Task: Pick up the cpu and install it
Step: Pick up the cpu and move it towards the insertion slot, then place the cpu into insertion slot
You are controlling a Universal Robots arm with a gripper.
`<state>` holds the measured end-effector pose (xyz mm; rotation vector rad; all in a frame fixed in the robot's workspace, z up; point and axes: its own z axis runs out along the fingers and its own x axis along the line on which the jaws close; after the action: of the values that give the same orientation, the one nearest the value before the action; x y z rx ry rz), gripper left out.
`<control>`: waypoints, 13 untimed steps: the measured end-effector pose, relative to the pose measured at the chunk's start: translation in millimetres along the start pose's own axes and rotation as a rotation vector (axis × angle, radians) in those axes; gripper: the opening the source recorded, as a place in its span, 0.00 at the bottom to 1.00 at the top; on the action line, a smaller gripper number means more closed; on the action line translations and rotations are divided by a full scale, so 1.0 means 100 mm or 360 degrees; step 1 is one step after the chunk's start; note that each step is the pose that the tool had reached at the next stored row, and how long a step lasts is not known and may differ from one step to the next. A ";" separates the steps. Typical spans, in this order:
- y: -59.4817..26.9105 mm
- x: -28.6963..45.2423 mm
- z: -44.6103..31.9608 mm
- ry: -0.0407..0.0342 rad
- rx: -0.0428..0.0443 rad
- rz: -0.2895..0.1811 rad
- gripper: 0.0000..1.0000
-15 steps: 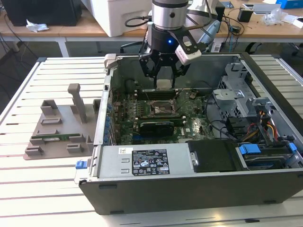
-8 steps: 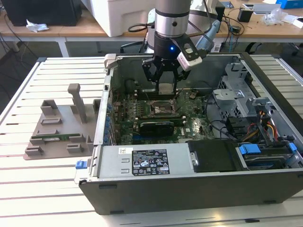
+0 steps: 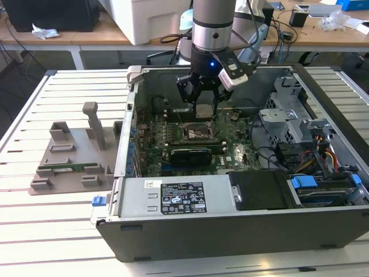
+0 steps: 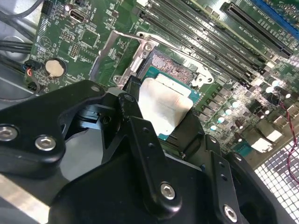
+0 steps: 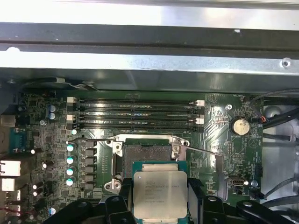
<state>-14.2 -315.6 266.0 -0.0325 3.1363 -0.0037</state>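
- The cpu (image 5: 160, 193) is hanging just above the open socket (image 5: 142, 156), its silver top showing in the first wrist view.
- The gripper (image 3: 203, 105) is clamping it, with black fingers (image 5: 125, 200) pressing on two opposite edges.
- The arm is reaching down into the open computer case (image 3: 230, 231), over the green motherboard (image 3: 230, 153).
- The socket's metal frame (image 4: 108, 51) is standing tilted up, near the memory slots (image 5: 135, 112).

Probably a lab: open computer case (image 3: 230, 234) on slatted workbench (image 3: 57, 231).
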 end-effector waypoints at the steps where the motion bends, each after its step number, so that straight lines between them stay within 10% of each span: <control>1: 0.000 0.000 0.001 0.0000 0.0000 0.0000 0.55; 13: 0.000 -0.001 0.004 0.0000 0.0000 0.0046 0.55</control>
<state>-14.2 -315.6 265.6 0.0126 3.1364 -0.0039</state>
